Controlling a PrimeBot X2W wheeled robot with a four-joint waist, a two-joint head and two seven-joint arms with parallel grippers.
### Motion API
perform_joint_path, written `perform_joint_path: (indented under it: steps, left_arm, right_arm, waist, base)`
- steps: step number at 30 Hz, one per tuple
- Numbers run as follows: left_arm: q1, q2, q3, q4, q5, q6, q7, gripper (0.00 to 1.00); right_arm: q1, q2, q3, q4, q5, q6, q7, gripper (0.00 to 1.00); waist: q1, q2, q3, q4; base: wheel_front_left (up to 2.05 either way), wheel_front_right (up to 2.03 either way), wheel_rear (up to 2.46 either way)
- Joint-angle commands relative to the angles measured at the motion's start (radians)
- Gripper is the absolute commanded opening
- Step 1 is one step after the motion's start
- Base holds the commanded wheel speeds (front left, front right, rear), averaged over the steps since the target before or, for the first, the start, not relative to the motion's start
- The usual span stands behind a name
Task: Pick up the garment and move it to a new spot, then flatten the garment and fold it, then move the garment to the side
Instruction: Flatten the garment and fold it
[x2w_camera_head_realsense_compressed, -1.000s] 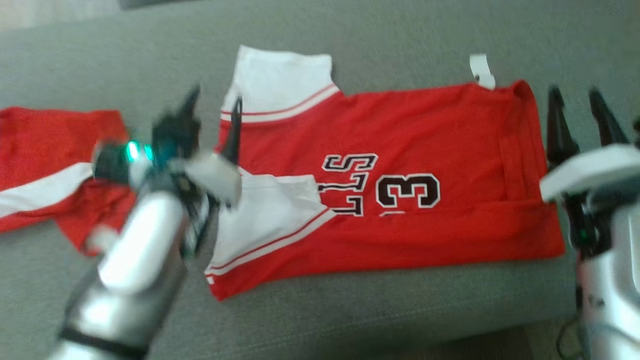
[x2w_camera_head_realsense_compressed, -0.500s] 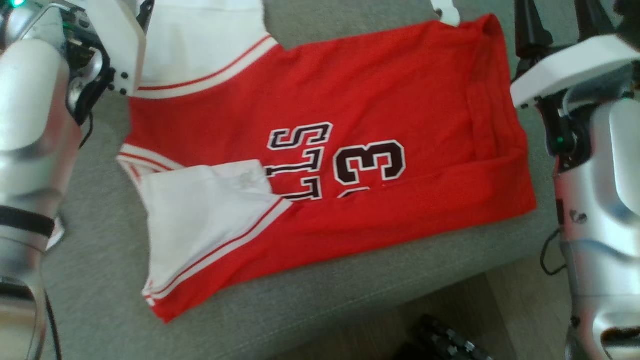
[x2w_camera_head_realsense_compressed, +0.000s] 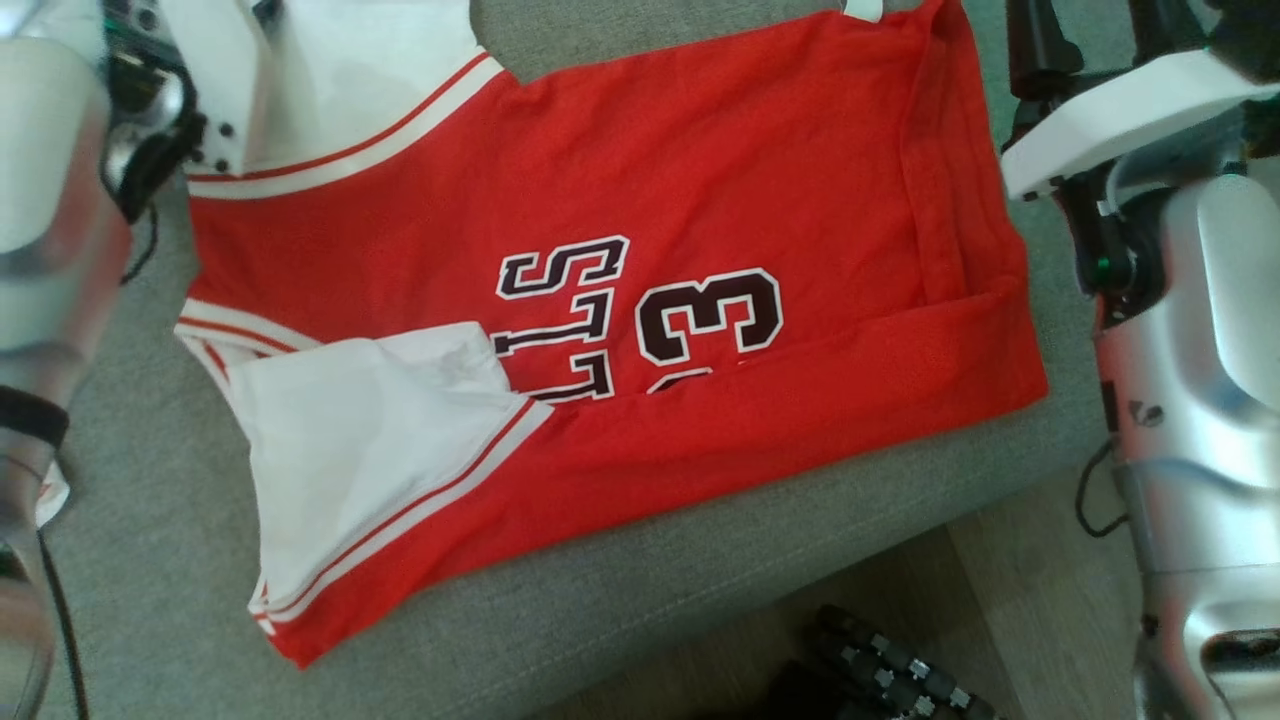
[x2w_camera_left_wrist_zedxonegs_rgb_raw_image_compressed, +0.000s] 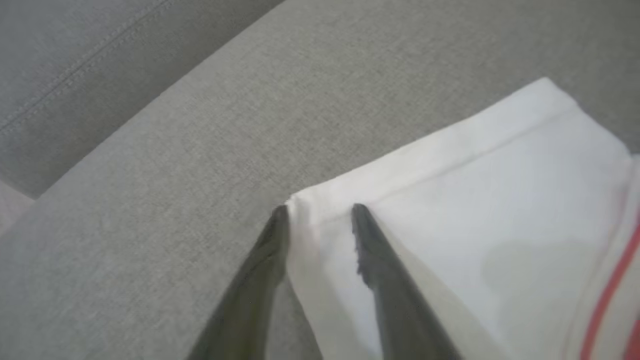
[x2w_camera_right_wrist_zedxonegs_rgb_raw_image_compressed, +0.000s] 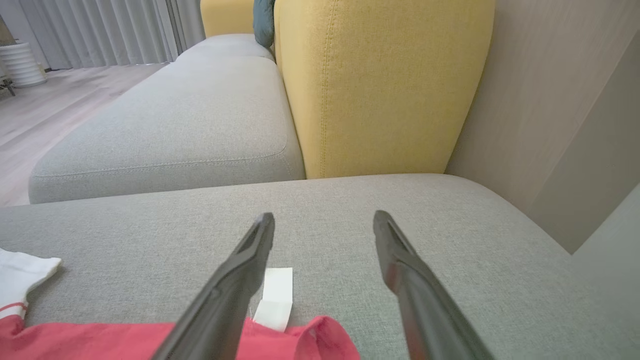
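The red jersey (x2w_camera_head_realsense_compressed: 720, 170) lies spread flat on the grey seat cushion (x2w_camera_head_realsense_compressed: 600, 620). Its long near edge is folded up over itself in a band, and a white sleeve is turned in over part of the black lettering. The cushion's front edge runs just beyond that near fold. At the jersey's far-left corner, the left forearm (x2w_camera_head_realsense_compressed: 45, 210) reaches up along the jersey's left side, with its white wrist housing over the far white sleeve (x2w_camera_left_wrist_zedxonegs_rgb_raw_image_compressed: 475, 200). In the left wrist view, the left gripper (x2w_camera_left_wrist_zedxonegs_rgb_raw_image_compressed: 319, 210) points steeply down at that sleeve's corner. Its two dark fingers are parted and straddle the hem: one tip sits just off the cloth's edge and the other rests on the white fabric, with the corner lying flat and unpinched between them. At the jersey's right end, the silver right forearm (x2w_camera_head_realsense_compressed: 1210, 350) stands upright just beside the red folded edge. The right gripper (x2w_camera_right_wrist_zedxonegs_rgb_raw_image_compressed: 324, 216) reaches past the jersey's far-right corner with its fingers spread wide and nothing between them. It hangs above bare cushion just beyond the small white tag (x2w_camera_right_wrist_zedxonegs_rgb_raw_image_compressed: 275, 295) that sticks out from the jersey's edge.
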Motion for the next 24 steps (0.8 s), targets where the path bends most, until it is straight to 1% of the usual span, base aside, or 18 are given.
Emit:
perform_joint_path:
  steps: [1,5,7,11,14,17,20,24]
  left_arm:
    - [-0.03,0.034,0.001,-0.024,-0.023,0.001,0.011,0.0]
    - [-0.033,0.024,0.002,-0.03,-0.093,0.001,-0.02,0.0]
    - [-0.036,0.02,0.006,-0.029,-0.1,0.001,-0.038,0.0]
    - [-0.048,0.003,0.026,-0.027,-0.11,0.008,-0.141,0.0]
    - [-0.045,-0.015,0.031,-0.042,-0.105,0.02,-0.214,0.0]
    - [-0.033,-0.034,0.036,-0.073,-0.109,0.028,-0.265,0.0]
    - [-0.015,-0.046,0.035,-0.113,-0.111,0.035,-0.295,0.0]
    - [0.012,-0.047,0.03,-0.177,-0.115,0.043,-0.305,0.0]
  right_arm:
    - [-0.032,-0.017,-0.001,-0.024,0.008,0.007,-0.009,1.0]
    - [-0.045,-0.035,-0.016,0.003,0.011,0.007,-0.009,1.0]
    - [-0.047,-0.04,-0.017,0.01,0.012,0.007,-0.009,1.0]
    - [-0.055,-0.065,-0.008,0.035,0.024,0.007,-0.008,1.0]
    - [-0.058,-0.095,0.009,0.058,0.042,0.007,-0.003,1.0]
    - [-0.062,-0.133,0.028,0.092,0.07,0.007,0.011,1.0]
    - [-0.064,-0.175,0.053,0.133,0.093,0.007,0.031,1.0]
    - [-0.07,-0.217,0.088,0.191,0.122,0.007,0.057,1.0]
  waist:
    - [0.0,0.0,-0.004,0.006]
    - [0.0,0.0,-0.011,0.032]
    - [0.0,0.0,-0.013,0.04]
    - [0.0,0.0,-0.029,0.077]
    - [0.0,0.0,-0.044,0.108]
    - [0.0,0.0,-0.057,0.14]
    - [0.0,0.0,-0.068,0.171]
    - [0.0,0.0,-0.071,0.199]
  base:
    - [0.0,0.0,0.0]
    - [0.0,0.0,0.0]
    - [0.0,0.0,0.0]
    - [0.0,0.0,0.0]
    - [0.0,0.0,0.0]
    - [0.0,0.0,0.0]
    - [0.0,0.0,0.0]
    - [0.0,0.0,0.0]
